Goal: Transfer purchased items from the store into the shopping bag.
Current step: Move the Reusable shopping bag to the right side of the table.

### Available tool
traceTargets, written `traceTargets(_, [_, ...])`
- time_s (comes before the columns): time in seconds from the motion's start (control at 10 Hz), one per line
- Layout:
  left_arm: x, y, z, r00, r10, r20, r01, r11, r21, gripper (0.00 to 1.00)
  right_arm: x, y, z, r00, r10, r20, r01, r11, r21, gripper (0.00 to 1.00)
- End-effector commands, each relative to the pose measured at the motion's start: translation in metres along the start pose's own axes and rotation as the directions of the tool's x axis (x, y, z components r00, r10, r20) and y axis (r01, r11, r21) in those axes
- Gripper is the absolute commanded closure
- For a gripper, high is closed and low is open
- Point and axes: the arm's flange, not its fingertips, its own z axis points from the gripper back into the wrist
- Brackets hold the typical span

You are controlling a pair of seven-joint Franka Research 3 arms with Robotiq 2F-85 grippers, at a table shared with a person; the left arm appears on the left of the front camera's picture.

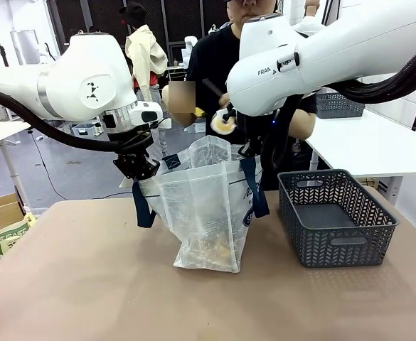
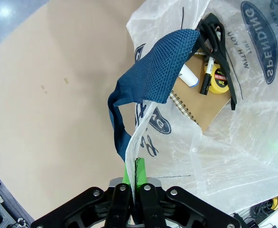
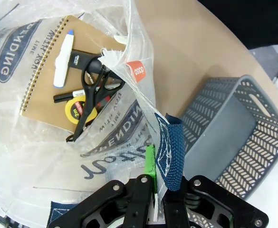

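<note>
The shopping bag, translucent with navy strap handles, stands open at mid-table, held up by its rim on both sides. My left gripper is shut on the bag's left rim beside a blue strap. My right gripper is shut on the right rim by the other strap. Purchased items lie inside: a brown spiral notebook, black scissors, a yellow tape measure and a white pen. Above the bag, a person's hand holds a small yellowish round item.
An empty dark grey mesh basket stands right of the bag, close to my right arm. A green-printed packet hangs at the table's left edge. The person stands behind the bag at the far side.
</note>
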Motion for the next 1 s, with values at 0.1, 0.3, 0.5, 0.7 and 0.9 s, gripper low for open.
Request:
traceTargets(0.1, [-0.0012,0.0005,-0.0005,1.0,0.004,-0.002,-0.004,1.0,0.001,1.0,-0.0014,-0.0017,-0.002,1.0,-0.002,-0.004,0.002,1.0,-0.002,1.0])
traceTargets(0.3, [-0.0012,0.0005,-0.0005,1.0,0.004,-0.002,-0.004,1.0,0.001,1.0,-0.0014,-0.0017,-0.002,1.0,-0.002,-0.004,0.002,1.0,-0.002,1.0])
traceTargets(0.5, [-0.0012,0.0005,-0.0005,1.0,0.004,-0.002,-0.004,1.0,0.001,1.0,-0.0014,-0.0017,-0.002,1.0,-0.002,-0.004,0.002,1.0,-0.002,1.0])
traceTargets(0.7, [-0.0012,0.0005,-0.0005,1.0,0.004,-0.002,-0.004,1.0,0.001,1.0,-0.0014,-0.0017,-0.002,1.0,-0.002,-0.004,0.002,1.0,-0.002,1.0])
traceTargets(0.9, [-0.0012,0.0005,-0.0005,1.0,0.004,-0.002,-0.004,1.0,0.001,1.0,-0.0014,-0.0017,-0.002,1.0,-0.002,-0.004,0.002,1.0,-0.002,1.0])
